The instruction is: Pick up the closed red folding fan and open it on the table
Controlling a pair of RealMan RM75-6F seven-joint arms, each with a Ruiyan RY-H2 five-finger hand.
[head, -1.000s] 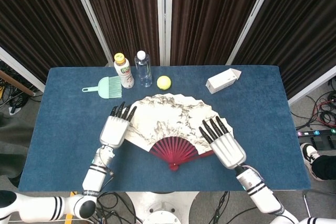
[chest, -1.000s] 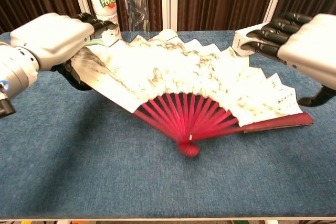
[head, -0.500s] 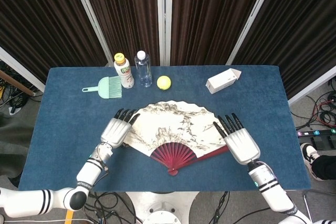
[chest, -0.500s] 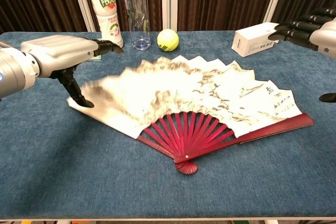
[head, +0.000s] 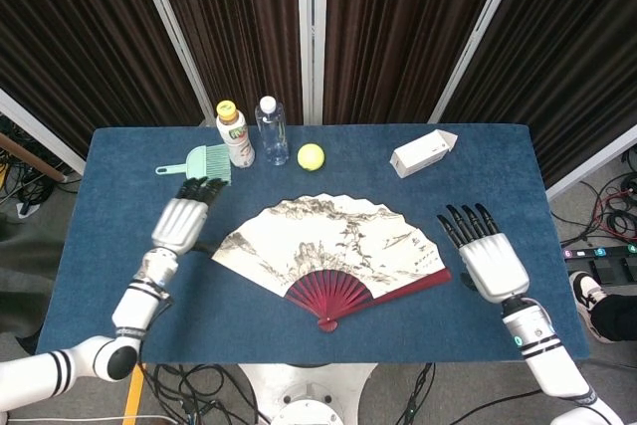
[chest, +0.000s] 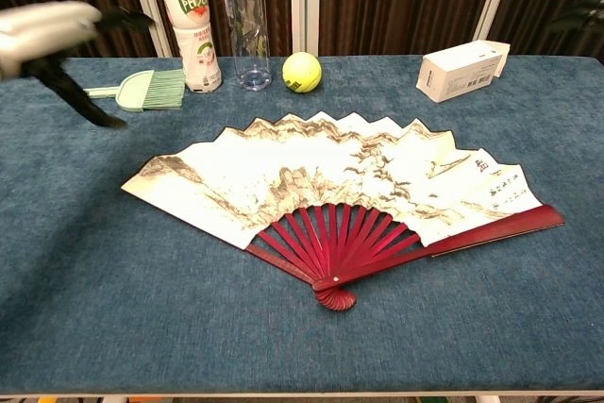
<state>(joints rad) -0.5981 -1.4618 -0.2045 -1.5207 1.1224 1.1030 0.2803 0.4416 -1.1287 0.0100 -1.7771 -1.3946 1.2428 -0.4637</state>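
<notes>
Dark curtains back a blue counter (head: 100, 276) on which the work lies. My left robot hand (head: 182, 221) has drawn away to the left of the fan and now hovers near the green brush, fingers extended and holding nothing; in the chest view it shows only as a blurred shape at the upper left edge. My right robot hand (head: 485, 258) has likewise pulled off to the right, fingers apart and empty, just beyond the fan's right guard stick. Half a second earlier both hands were at the paper's edges; now neither touches it.

The red folding fan (head: 333, 246) lies flat at the middle of the counter, fully spread, its painted leaf arching away from me and its red ribs (chest: 330, 238) meeting at the pivot on the near side. I judge the task essentially done: the fan is open and released, and only withdrawal remains.

Containers stand along the far edge. The capped drink bottle (head: 233, 135) with a yellow top appears full of a pale liquid; the clear bottle (head: 270, 129) beside it looks empty or holds clear fluid, I cannot tell which. The white carton (head: 422, 153) has an open flap at its right end. A yellow ball (head: 311, 155) and the green brush (head: 202, 164) complete the row.
</notes>
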